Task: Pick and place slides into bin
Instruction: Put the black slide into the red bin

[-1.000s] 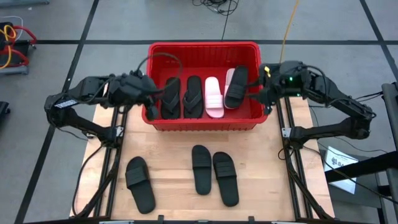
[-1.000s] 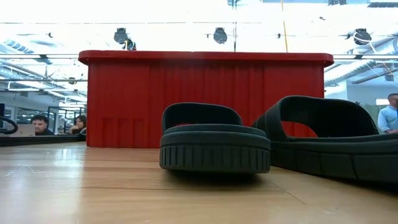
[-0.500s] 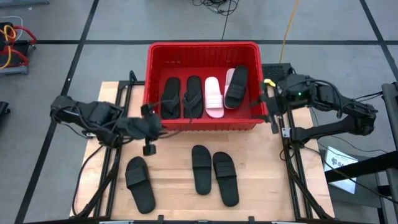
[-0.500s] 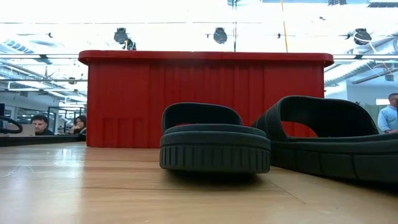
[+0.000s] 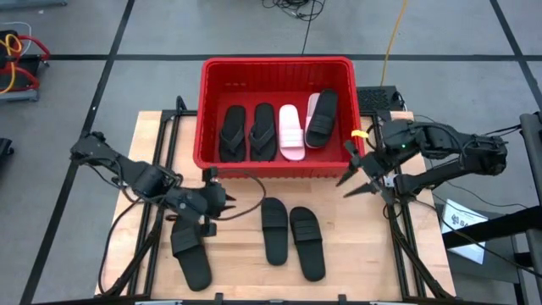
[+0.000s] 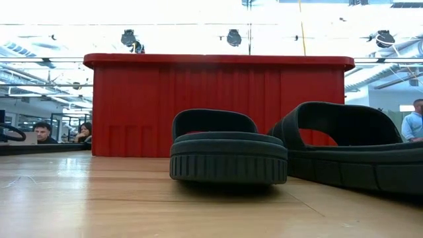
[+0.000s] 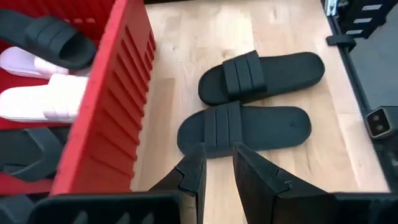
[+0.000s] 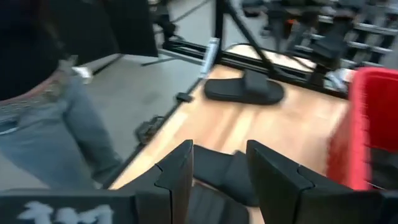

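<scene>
The red bin [image 5: 275, 163] stands at the table's far middle with several slides lying flat in it: two black flip-flops [image 5: 247, 132], a pink slide [image 5: 290, 131], and a black slide [image 5: 322, 117] resting on another pink one. Three black slides lie sole-down on the wood: one at the left [image 5: 190, 250] and a pair in the middle [image 5: 273, 230] [image 5: 307, 243]. My left gripper [image 5: 224, 203] [image 7: 217, 165] hangs open and empty between the left slide and the pair. My right gripper [image 5: 345, 188] [image 8: 221, 168] hangs open and empty off the bin's near right corner.
Black frame rails [image 5: 398, 246] run along both sides of the table. In the right wrist view a person in jeans [image 8: 56, 118] stands beside the table. In the low view people [image 6: 43, 132] sit in the room behind the bin [image 6: 218, 106].
My left gripper has swung from over the bin's left end toward the table's near edge and down, to the bare wood in front of the bin. My right gripper has left the bin's right wall, gone toward the near edge and rolled. No slide has moved.
</scene>
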Controlling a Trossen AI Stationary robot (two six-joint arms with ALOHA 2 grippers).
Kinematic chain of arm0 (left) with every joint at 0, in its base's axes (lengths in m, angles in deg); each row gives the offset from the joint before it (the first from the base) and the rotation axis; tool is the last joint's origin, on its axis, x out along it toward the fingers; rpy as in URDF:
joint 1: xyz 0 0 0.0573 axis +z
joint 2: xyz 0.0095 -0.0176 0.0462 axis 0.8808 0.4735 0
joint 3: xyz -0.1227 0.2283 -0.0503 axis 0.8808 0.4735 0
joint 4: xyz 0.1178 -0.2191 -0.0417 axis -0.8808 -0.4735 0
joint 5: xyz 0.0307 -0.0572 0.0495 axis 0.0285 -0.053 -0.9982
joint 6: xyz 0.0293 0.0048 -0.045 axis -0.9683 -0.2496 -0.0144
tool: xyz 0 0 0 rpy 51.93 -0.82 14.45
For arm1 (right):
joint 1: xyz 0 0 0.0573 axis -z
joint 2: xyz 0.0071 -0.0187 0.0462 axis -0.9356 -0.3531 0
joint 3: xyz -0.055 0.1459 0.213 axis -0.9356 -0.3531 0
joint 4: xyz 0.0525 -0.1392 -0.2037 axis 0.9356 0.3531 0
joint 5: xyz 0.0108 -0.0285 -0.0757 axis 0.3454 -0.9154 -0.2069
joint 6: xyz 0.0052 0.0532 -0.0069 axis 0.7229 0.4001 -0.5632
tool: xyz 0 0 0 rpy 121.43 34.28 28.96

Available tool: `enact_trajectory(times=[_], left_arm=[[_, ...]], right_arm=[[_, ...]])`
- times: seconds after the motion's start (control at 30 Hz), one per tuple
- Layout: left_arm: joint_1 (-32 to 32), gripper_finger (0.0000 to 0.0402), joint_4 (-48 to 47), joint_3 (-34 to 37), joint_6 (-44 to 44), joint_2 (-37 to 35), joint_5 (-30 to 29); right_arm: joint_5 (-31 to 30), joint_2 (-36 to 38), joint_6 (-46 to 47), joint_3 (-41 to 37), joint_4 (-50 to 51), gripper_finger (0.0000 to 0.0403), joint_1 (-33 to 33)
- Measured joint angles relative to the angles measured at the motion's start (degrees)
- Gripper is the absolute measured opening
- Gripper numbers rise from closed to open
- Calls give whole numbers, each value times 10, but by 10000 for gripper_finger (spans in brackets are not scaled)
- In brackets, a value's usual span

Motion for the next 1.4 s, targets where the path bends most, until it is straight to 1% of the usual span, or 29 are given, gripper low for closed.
enact_trajectory(times=[0.17,0.27,0.4,0.6,0.87,1.13,1.3,1.4], left_arm=[[-11,76,83,52,4,3,-36],[-16,76,101,68,12,19,-48],[-18,76,104,68,15,59,-55],[-23,76,113,68,4,149,-50],[-24,76,222,68,-1,238,-43],[-24,76,282,68,0,296,-41],[-24,76,286,68,0,331,-59],[-26,76,290,68,0,340,-93]], right_arm=[[39,11,1,0,6,139,-25],[52,22,2,0,12,139,-36],[51,36,2,0,29,139,-43],[50,41,2,0,31,139,-44],[50,41,12,0,32,139,-44],[51,41,14,0,33,139,-44],[51,41,14,0,33,139,-44],[51,42,14,0,34,139,-44]])
